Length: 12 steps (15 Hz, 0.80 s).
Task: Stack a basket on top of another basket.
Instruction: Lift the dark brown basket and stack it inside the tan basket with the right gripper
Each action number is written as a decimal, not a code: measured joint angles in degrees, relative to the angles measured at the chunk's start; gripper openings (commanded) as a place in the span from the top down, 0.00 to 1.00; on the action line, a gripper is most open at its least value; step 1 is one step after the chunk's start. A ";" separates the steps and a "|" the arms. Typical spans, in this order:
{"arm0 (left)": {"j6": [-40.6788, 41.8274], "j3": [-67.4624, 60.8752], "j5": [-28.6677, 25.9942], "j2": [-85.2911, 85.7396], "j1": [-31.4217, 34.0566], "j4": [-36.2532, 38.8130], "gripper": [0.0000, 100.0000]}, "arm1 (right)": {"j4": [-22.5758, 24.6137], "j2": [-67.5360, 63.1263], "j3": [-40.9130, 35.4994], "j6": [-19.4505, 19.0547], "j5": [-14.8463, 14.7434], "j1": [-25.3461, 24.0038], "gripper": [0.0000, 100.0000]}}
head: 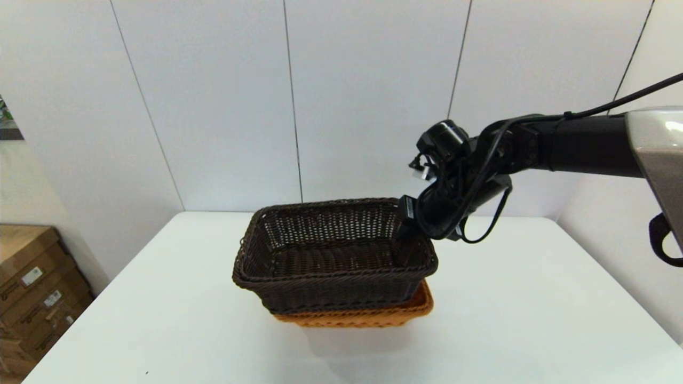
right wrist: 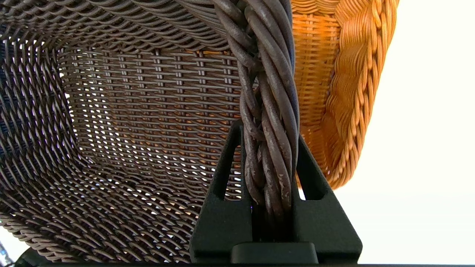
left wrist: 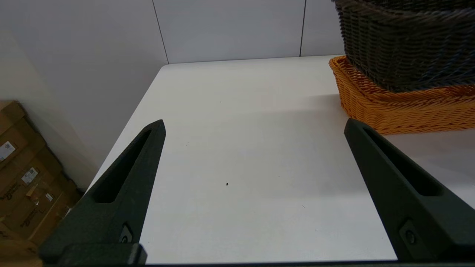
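The right gripper (right wrist: 269, 148) pinched the dark basket's (head: 331, 250) braided rim—steadying it directly above the orange basket (head: 373, 314) for nesting.

White table (head: 533, 320); cardboard boxes (head: 32, 288) stacked on floor just beside table's left edge; panelled wall (head: 213, 106) behind table.

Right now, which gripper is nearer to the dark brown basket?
Right. The right gripper is shut on the dark brown basket rim at its right end. The left gripper hovers open over the table, apart from it.
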<state>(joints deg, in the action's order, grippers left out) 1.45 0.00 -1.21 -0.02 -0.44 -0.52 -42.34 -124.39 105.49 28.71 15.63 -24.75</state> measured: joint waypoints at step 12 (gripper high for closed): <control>0.02 0.00 -0.02 0.00 0.00 0.00 0.00 | -0.07 -2.86 2.95 0.39 -0.01 0.59 1.00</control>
<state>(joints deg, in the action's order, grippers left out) 1.48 0.00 -1.23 -0.02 -0.44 -0.52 -42.41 -127.26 108.44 29.10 15.62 -24.16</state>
